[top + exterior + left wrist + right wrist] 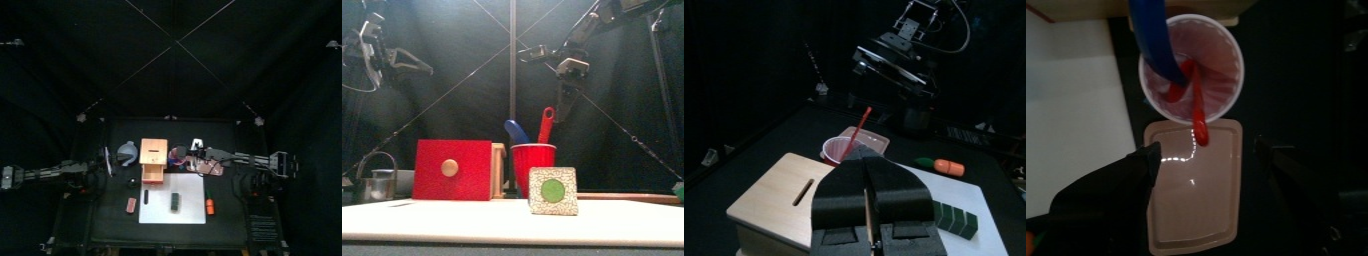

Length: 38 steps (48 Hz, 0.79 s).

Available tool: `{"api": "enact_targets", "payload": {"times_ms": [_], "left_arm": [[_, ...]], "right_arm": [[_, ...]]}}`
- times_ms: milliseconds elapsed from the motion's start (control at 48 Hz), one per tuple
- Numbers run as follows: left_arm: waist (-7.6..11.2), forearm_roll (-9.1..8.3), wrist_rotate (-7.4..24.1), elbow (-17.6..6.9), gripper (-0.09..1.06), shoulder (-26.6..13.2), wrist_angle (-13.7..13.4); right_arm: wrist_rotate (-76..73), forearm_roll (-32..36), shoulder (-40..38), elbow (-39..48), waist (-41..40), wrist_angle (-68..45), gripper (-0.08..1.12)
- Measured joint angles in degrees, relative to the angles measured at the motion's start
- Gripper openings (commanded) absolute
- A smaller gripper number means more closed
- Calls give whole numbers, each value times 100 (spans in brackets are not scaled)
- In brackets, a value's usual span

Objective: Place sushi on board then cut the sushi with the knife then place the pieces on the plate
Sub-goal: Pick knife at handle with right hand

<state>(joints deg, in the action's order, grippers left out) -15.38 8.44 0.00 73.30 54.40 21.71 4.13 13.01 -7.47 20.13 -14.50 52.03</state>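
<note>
The dark green sushi roll (175, 203) lies on the white cutting board (187, 187); the front view shows its speckled end face (552, 190). A red cup (533, 168) behind the board holds a blue knife (516, 131) and a red knife (547, 122). My right gripper (569, 92) hangs open above the cup (1193, 65), with the red knife (1197, 105) and the pink plate (1193, 195) beneath its jaws. My left gripper (865, 200) is shut and holds nothing, raised left of the wooden box (798, 195).
The wooden box with a red drawer front (453, 170) stands left of the cup. A metal pail (380, 185) sits at the far left. An orange toy (210, 207) lies by the board's right edge, another small toy (131, 205) by its left.
</note>
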Motion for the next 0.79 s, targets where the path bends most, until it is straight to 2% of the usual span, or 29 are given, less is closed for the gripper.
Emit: {"api": "enact_targets", "payload": {"times_ms": [188, 479, 604, 792], "left_arm": [[-9, 0, 9, 44, 2, 0, 0], [-141, 9, 0, 123, 2, 0, 0], [-132, 18, 0, 167, 2, 0, 9], [-176, 9, -9, 246, 2, 9, 0]], "right_arm": [[9, -53, 264, -185, 26, 35, 101], [9, 158, 615, -483, 26, 369, 100], [18, 220, 773, -703, 35, 519, 93], [35, 316, 1002, -1011, 79, 809, 76]]}}
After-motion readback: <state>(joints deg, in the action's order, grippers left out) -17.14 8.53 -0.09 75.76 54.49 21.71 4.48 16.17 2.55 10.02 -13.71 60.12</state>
